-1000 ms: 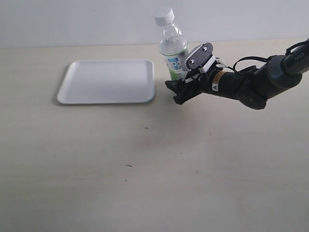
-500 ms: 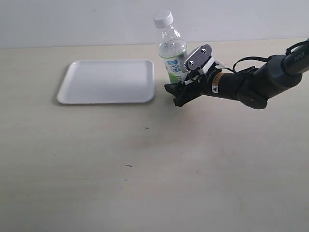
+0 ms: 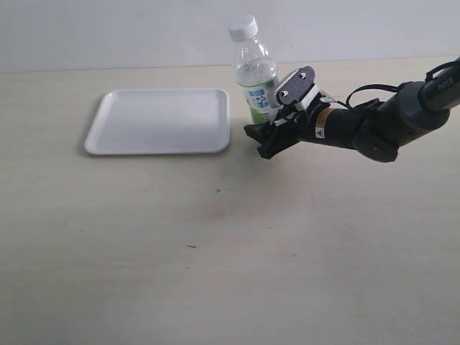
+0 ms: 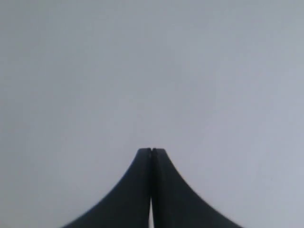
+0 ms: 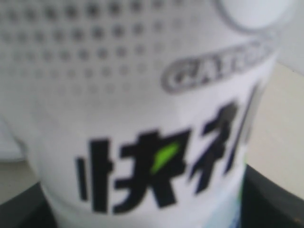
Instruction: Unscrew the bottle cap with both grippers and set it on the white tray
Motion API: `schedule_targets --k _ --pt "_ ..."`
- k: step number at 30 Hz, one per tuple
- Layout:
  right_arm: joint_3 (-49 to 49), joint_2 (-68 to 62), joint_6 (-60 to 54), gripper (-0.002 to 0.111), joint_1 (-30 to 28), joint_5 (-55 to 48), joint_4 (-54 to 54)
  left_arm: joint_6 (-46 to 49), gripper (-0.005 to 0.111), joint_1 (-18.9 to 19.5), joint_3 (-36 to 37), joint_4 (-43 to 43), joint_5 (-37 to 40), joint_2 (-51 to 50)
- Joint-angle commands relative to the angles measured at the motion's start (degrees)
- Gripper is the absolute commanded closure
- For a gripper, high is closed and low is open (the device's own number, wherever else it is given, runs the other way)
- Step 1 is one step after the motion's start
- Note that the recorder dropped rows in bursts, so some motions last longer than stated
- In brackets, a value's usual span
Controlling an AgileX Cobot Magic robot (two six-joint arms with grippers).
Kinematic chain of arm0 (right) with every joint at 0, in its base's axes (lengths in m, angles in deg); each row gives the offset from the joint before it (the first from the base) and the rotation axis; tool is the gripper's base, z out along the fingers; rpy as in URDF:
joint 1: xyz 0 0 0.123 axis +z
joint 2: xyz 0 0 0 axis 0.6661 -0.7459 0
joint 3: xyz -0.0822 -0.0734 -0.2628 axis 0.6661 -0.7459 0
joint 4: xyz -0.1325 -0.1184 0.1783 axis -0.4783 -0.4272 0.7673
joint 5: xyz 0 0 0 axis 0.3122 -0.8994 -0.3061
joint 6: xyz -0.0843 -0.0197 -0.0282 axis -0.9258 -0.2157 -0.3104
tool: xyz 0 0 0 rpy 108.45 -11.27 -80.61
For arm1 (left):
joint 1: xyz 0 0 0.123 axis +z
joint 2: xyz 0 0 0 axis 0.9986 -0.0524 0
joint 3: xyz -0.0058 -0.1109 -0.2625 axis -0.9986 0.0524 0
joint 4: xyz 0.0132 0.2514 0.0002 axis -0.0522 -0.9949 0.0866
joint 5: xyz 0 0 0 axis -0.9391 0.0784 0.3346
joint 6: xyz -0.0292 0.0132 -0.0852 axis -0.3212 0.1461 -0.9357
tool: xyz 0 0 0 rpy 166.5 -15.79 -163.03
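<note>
The bottle (image 3: 256, 75) is at the back of the table, leaning a little with its top to the left, and the white bottle cap (image 3: 243, 27) is on its neck. My right gripper (image 3: 270, 128) is shut on the bottle's lower labelled part and hides its base. In the right wrist view the label (image 5: 142, 95) fills the picture, with a dark finger (image 5: 273, 199) at its side. The white tray (image 3: 158, 121) lies just left of the bottle with nothing in it. My left gripper (image 4: 151, 152) shows only in its wrist view, shut on nothing against a plain grey background.
The right arm (image 3: 381, 126) reaches in low from the right edge, with a black cable above it. A pale wall runs behind the table's far edge. A few small dark specks (image 3: 218, 190) mark the tabletop in front.
The bottle's top has shifted slightly to the left in the right gripper's hold. The tray has not moved.
</note>
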Motion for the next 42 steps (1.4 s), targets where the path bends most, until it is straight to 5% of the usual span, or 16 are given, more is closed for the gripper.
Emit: schedule_targets --k 1,10,15,18,20,22,24,27,30,33,35,37,39,42 --pt "0.03 1.00 0.05 0.108 0.12 1.36 -0.33 -3.96 0.107 0.08 -4.45 -5.81 -15.84 -2.46" --pt "0.03 1.00 0.05 0.108 0.12 1.83 -0.12 -10.97 0.107 0.08 -30.55 -29.00 -9.78 -34.41" --pt "0.03 1.00 0.05 0.108 0.12 1.83 -0.12 -24.08 0.107 -0.03 -46.49 -52.90 0.65 -58.25" --pt "0.03 1.00 0.05 0.108 0.12 1.59 -0.12 -44.11 0.105 -1.93 -55.84 -73.39 10.47 -70.04" --pt "0.03 1.00 0.05 0.108 0.12 1.48 -0.12 -65.64 0.099 -5.01 -62.84 -99.31 13.15 -80.04" --pt "0.03 1.00 0.05 0.108 0.12 1.36 -0.24 -87.37 0.090 -6.81 -69.15 -124.29 7.23 -87.24" --pt "0.03 1.00 0.05 0.108 0.12 1.36 -0.24 -98.25 0.086 -6.81 -75.69 -128.25 1.13 -93.20" --pt "0.03 1.00 0.27 0.108 0.12 1.36 -0.33 -93.91 0.085 -6.64 -81.54 -128.25 0.54 -98.54" --pt "0.03 1.00 0.27 0.108 0.12 1.36 -0.33 -63.45 0.085 -6.64 -82.07 -128.25 5.07 -99.76" --pt "0.03 1.00 0.16 0.108 0.12 1.36 -0.46 -42.98 0.085 -6.76 -80.57 -128.25 29.00 -100.17" --pt "0.03 1.00 0.28 0.108 0.12 1.36 -0.46 -31.78 0.085 -6.76 -81.00 -128.25 56.15 -102.12" --pt "0.03 1.00 0.28 0.108 0.12 1.36 -0.46 -24.92 0.085 -6.57 -82.10 -126.40 67.77 -103.38" --pt "0.03 1.00 0.28 0.108 0.12 1.36 -0.46 -20.74 0.085 -5.33 -83.88 -116.39 68.16 -103.57" --pt "0.03 1.00 0.06 0.108 0.12 0.16 -0.46 -10.75 0.085 -4.75 -87.29 -87.67 62.00 -103.57"
